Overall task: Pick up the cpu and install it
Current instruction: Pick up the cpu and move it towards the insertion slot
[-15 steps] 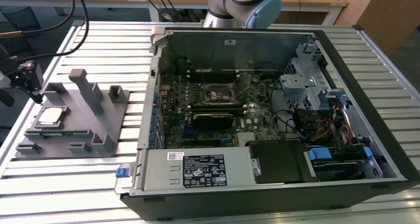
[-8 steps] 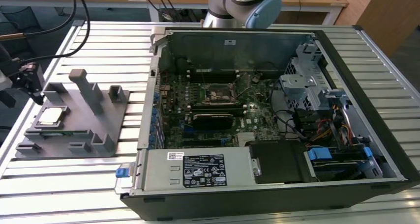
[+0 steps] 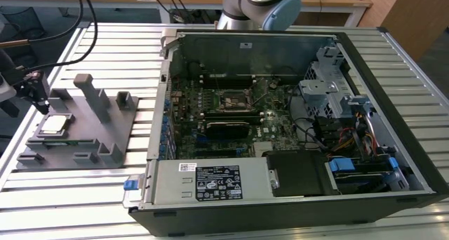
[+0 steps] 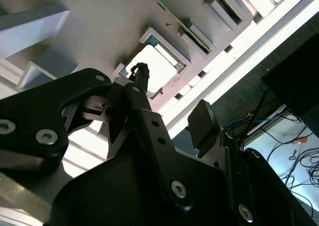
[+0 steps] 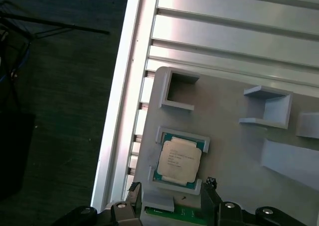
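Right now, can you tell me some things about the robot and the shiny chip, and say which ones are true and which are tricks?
1. The chip lies in a pocket of the grey holder. True.
2. The gripper is squeezing the chip. False: its fingers are open and the chip lies loose in the holder.
3. The computer case is open, so the circuit board shows. True.
4. The chip is already inside the computer case. False: it is outside the case, in the grey holder at the exterior view's left.
5. Everything stands on a wooden table. False: the table is ribbed metal.
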Controlling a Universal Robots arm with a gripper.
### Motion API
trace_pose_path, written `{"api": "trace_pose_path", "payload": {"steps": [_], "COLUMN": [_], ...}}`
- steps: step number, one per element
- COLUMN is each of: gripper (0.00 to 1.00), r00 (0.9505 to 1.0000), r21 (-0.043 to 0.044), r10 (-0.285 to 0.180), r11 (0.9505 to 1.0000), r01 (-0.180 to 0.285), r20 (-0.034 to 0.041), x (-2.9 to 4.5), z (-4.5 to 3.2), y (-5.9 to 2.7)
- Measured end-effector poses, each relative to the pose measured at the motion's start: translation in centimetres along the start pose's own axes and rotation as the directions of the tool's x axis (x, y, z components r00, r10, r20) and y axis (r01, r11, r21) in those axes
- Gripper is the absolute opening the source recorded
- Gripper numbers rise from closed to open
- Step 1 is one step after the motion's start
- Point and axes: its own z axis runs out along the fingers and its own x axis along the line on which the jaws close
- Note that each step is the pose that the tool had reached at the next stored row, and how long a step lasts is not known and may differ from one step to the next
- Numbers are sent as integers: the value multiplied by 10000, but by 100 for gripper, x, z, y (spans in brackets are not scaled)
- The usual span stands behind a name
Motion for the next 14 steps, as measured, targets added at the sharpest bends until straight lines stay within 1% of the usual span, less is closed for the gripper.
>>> {"api": "trace_pose_path", "payload": {"steps": [2, 4, 6, 8, 10, 14], "gripper": [59, 59, 59, 59, 59, 59], "r00": [9997, 9983, 9956, 9931, 9913, 9903], "r21": [-2, 1, 2, 7, 18, 24], "r10": [254, 586, 932, 1173, 1314, 1388], "r11": [9997, 9983, 9956, 9931, 9913, 9903], "r01": [-254, -586, -932, -1173, -1314, -1389], "r20": [10, 22, 35, 43, 51, 54], "x": [-1, -1, -2, -1, -4, -41], "z": [18, 39, 58, 67, 72, 73], "y": [-1, -2, -3, -4, -3, -9]}}
